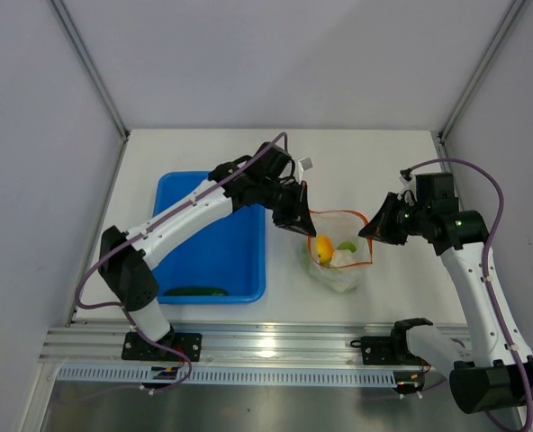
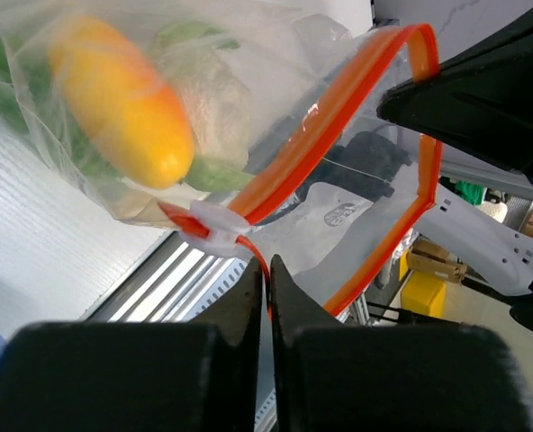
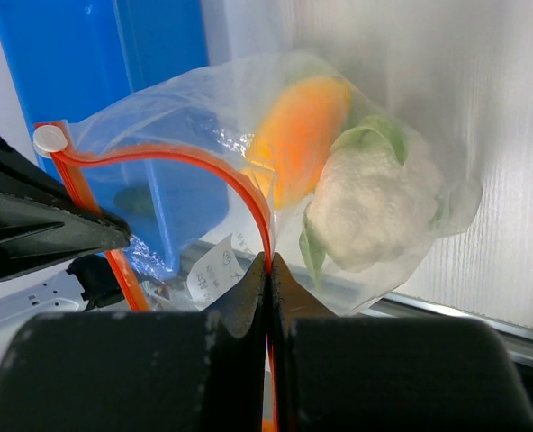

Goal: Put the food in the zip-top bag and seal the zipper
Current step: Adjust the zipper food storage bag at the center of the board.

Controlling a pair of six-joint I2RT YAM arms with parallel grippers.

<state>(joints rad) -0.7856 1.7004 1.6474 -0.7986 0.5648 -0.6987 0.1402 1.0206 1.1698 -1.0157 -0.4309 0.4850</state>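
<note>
Closest to the lens, both wrist cams are mostly black fingers: left gripper (image 2: 266, 265) and right gripper (image 3: 268, 261), each pinched tight on the thin orange-red zipper strip (image 2: 338, 108) of one clear crinkly zip-top bag (image 1: 338, 270); the mouth gapes open between them. Count so far: two arms, one bag; inside it one smooth orange-yellow toy fruit (image 3: 298, 135), one white-and-pale-green toy cauliflower head (image 3: 374, 193) and a green lump (image 1: 347, 244) i can't identify; one thin dark green toy cucumber (image 1: 194, 291) lies in the single blue plastic tray (image 1: 235, 261). Wrist cams show the small white slider tab (image 2: 214, 229) just beside the left fingers, too tiny to spot from above; the overhead alone shows both arms whole and the bag just right of the tray, over the white tabletop (image 1: 374, 171); grey panel walls (image 1: 248, 54) all round, aluminium rail (image 1: 266, 342) along the near edge.
</note>
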